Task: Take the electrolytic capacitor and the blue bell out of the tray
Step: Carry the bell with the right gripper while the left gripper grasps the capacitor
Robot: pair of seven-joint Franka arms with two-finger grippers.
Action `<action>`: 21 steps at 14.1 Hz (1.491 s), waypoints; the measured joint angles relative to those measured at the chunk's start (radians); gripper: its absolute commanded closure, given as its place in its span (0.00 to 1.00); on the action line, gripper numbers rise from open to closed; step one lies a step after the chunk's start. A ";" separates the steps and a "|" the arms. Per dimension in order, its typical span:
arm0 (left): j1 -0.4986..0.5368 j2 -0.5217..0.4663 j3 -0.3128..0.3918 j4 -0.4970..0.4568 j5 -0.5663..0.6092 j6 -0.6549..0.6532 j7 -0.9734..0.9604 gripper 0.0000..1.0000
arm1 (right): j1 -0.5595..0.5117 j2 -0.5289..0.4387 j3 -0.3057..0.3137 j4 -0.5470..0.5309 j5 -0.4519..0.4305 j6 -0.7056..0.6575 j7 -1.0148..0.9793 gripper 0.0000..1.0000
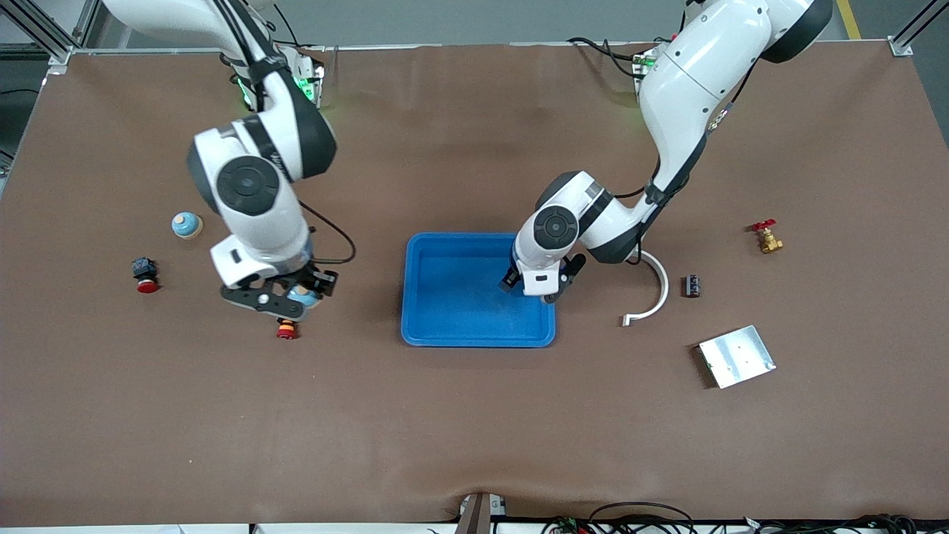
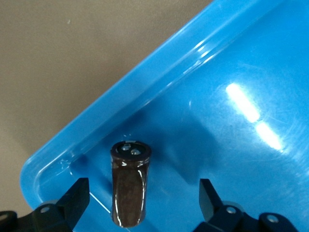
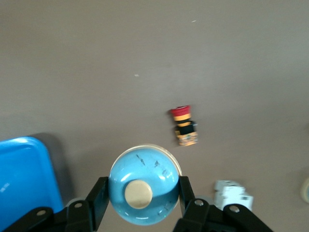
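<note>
The right gripper (image 3: 140, 198) is gripping a glossy blue bell (image 3: 143, 189) with a cream knob, over the table beside a red button (image 1: 286, 329). The left gripper (image 2: 145, 203) is hanging released over a dark capacitor (image 2: 129, 183) lying inside the blue tray (image 1: 422, 334)

We see brown counter (image 1: 474, 415), blue tray (image 1: 445, 252) w/ dark brown capacitor (image 2: 129, 191); lt-blue bell (image 3: 143, 186), cream knob; red/yellow/blk button (image 3: 184, 125).
</note>
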 measured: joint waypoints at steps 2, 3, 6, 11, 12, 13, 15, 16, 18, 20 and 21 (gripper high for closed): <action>0.000 0.007 0.001 0.000 0.000 0.003 0.000 0.00 | -0.044 -0.035 0.000 -0.036 0.031 0.008 -0.077 1.00; 0.000 0.009 0.003 0.001 0.000 0.004 0.000 0.00 | -0.061 -0.041 0.000 -0.046 0.037 0.022 -0.105 1.00; 0.000 0.014 0.013 0.002 0.000 0.006 0.000 0.00 | -0.095 -0.045 0.000 -0.107 0.041 0.104 -0.148 1.00; 0.000 0.014 0.013 0.011 0.001 0.007 0.000 0.07 | -0.175 -0.051 0.000 -0.325 0.041 0.416 -0.243 1.00; 0.000 0.014 0.013 0.017 0.001 0.007 0.000 0.21 | -0.180 -0.052 0.000 -0.345 0.044 0.448 -0.246 1.00; 0.000 0.014 0.013 0.022 0.001 0.007 -0.004 0.35 | -0.181 -0.052 0.000 -0.361 0.046 0.479 -0.246 1.00; 0.000 0.014 0.013 0.024 0.002 0.007 -0.029 0.56 | -0.184 -0.052 0.000 -0.390 0.048 0.528 -0.249 1.00; 0.000 0.014 0.013 0.024 0.002 0.007 -0.036 0.64 | -0.192 -0.052 0.001 -0.402 0.049 0.546 -0.261 1.00; 0.000 0.014 0.013 0.024 0.002 0.007 -0.039 0.83 | -0.218 -0.052 0.000 -0.429 0.053 0.591 -0.303 1.00; 0.000 0.014 0.013 0.027 0.002 0.008 -0.039 0.97 | -0.246 -0.052 0.000 -0.463 0.068 0.637 -0.347 1.00; 0.000 0.014 0.013 0.028 0.002 0.008 -0.039 1.00 | -0.256 -0.051 0.000 -0.478 0.075 0.649 -0.359 1.00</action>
